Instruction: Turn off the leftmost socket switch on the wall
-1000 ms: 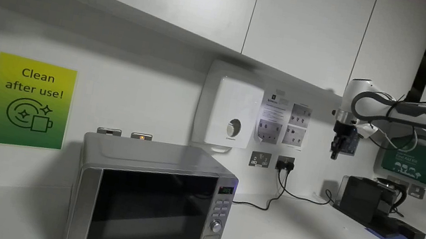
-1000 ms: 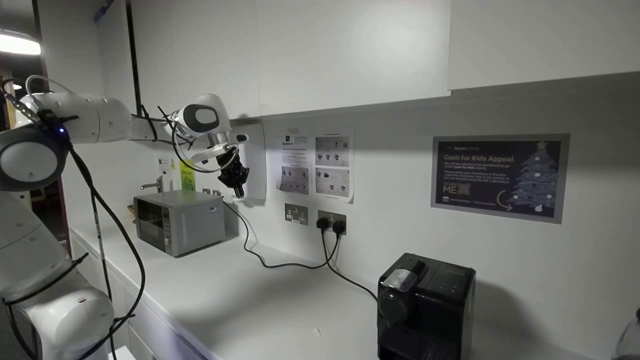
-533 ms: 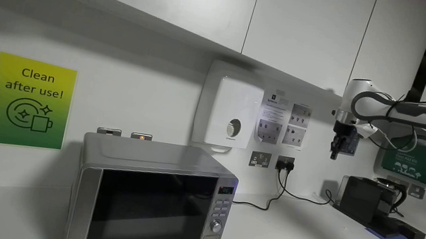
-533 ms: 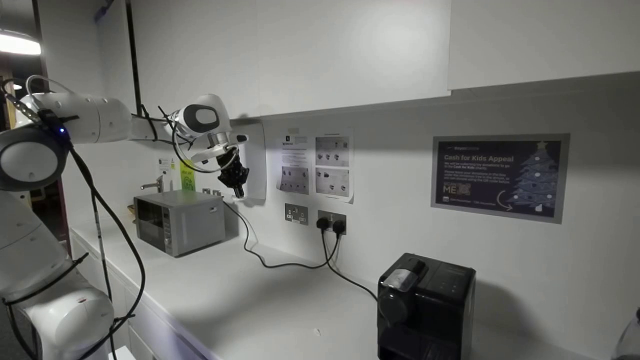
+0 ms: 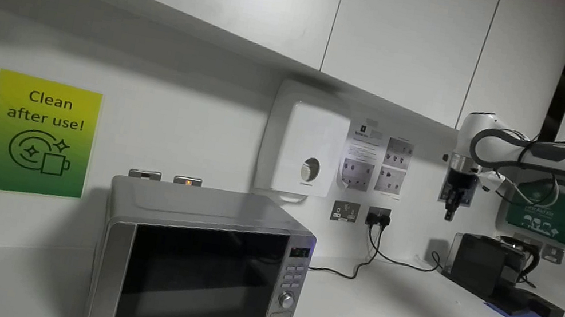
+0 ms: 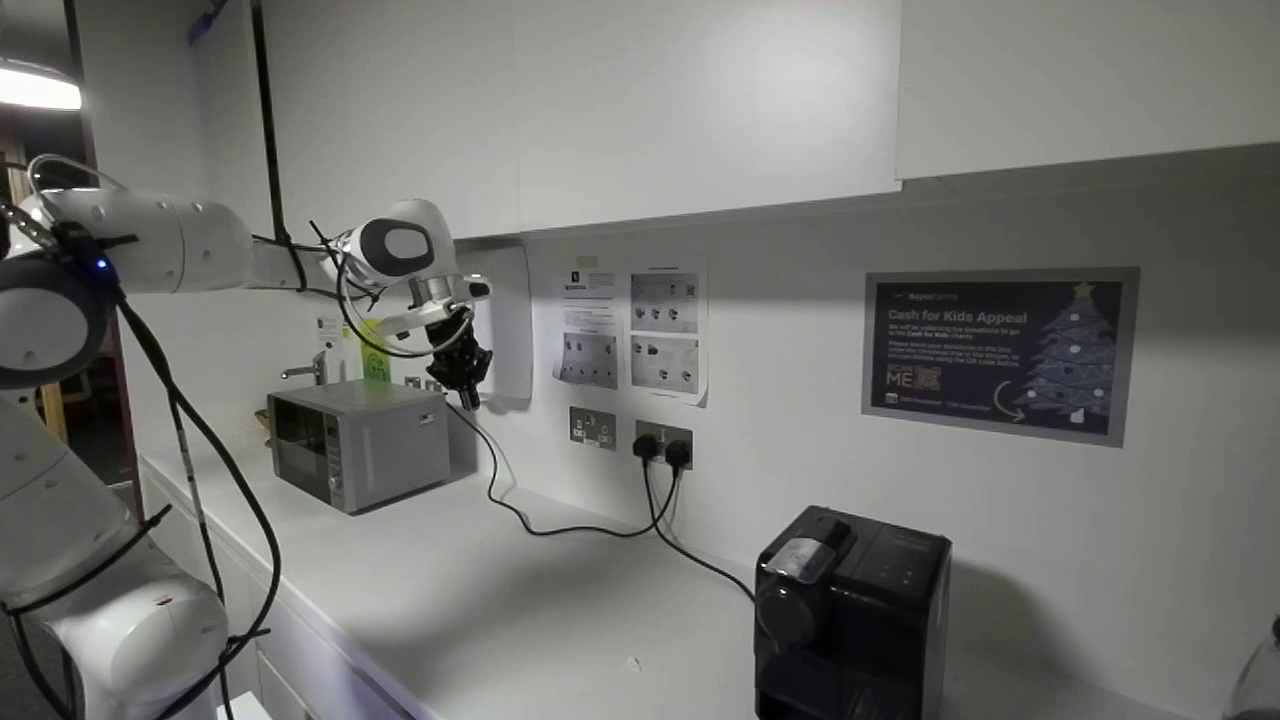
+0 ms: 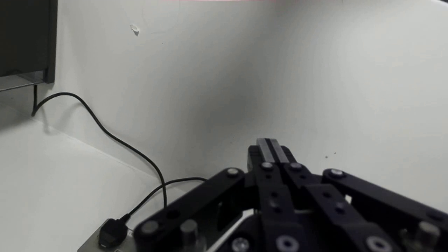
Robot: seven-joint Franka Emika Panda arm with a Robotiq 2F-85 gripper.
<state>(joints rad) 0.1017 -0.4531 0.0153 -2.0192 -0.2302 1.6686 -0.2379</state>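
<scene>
Two double wall sockets show in both exterior views. The socket without plugs (image 5: 345,211) (image 6: 592,427) is left of the socket with two black plugs (image 5: 379,211) (image 6: 664,440). Farther left, two small switch plates (image 5: 145,174) (image 5: 188,181) sit behind the microwave, the right one with an orange light. My gripper (image 5: 448,218) (image 6: 470,405) points down above the counter, apart from the wall and sockets. In the wrist view the gripper (image 7: 268,140) is shut, its pads together with nothing between. A plugged socket (image 7: 91,239) shows there at bottom left; the other switches are out of that view.
The microwave (image 5: 204,272) (image 6: 360,445) and the black coffee machine (image 5: 489,270) (image 6: 850,610) stand on the white counter (image 5: 378,309). A black cable (image 6: 570,530) runs along the wall. A white dispenser (image 5: 303,139) and wall cupboards (image 5: 408,41) are above.
My arm and gripper have moved a little lower. They shifted slightly right in an exterior view and slightly left in an exterior view. Nothing else has moved.
</scene>
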